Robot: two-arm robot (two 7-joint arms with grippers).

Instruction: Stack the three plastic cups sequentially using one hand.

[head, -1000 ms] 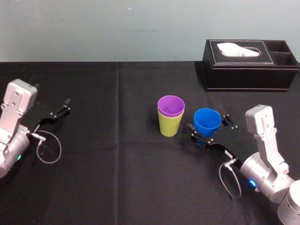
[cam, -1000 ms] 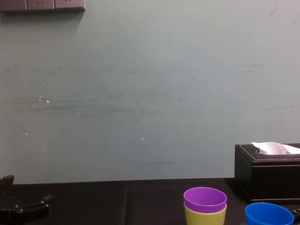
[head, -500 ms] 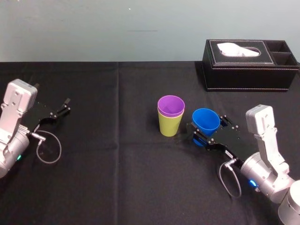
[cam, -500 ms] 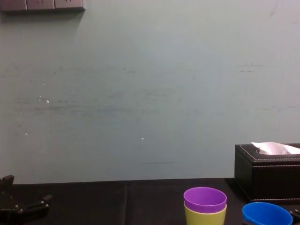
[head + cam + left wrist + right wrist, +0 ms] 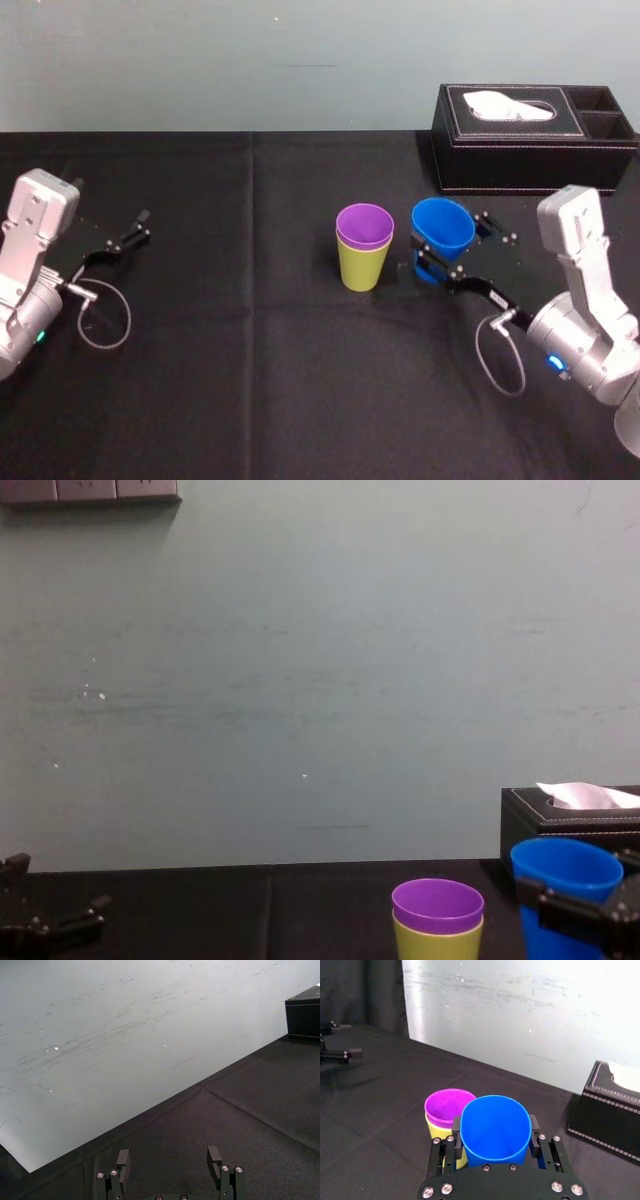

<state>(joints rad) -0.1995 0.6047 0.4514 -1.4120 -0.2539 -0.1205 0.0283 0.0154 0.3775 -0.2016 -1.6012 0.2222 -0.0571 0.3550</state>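
The purple cup [image 5: 364, 224] sits nested in the yellow-green cup [image 5: 360, 270] at the middle of the black table. Just to their right, the blue cup [image 5: 442, 224] hangs upright above the cloth with my right gripper [image 5: 448, 246] shut on its sides. In the right wrist view both fingers [image 5: 534, 1132] press the blue cup [image 5: 495, 1122], with the purple cup [image 5: 446, 1105] close beside it. From the chest view the blue cup [image 5: 565, 875] stands higher than the purple rim [image 5: 437, 905]. My left gripper [image 5: 135, 230] rests open at the far left, fingers apart [image 5: 123, 1160].
A black tissue box [image 5: 535, 135] with white tissue stands at the back right, behind the blue cup. Bare black cloth [image 5: 240, 340] spreads between the left arm and the cups and along the front. A pale wall rises behind the table.
My right gripper closed on the blue cup and raised it off the table, shifting it slightly away from me. The nested cups and left arm stayed put.
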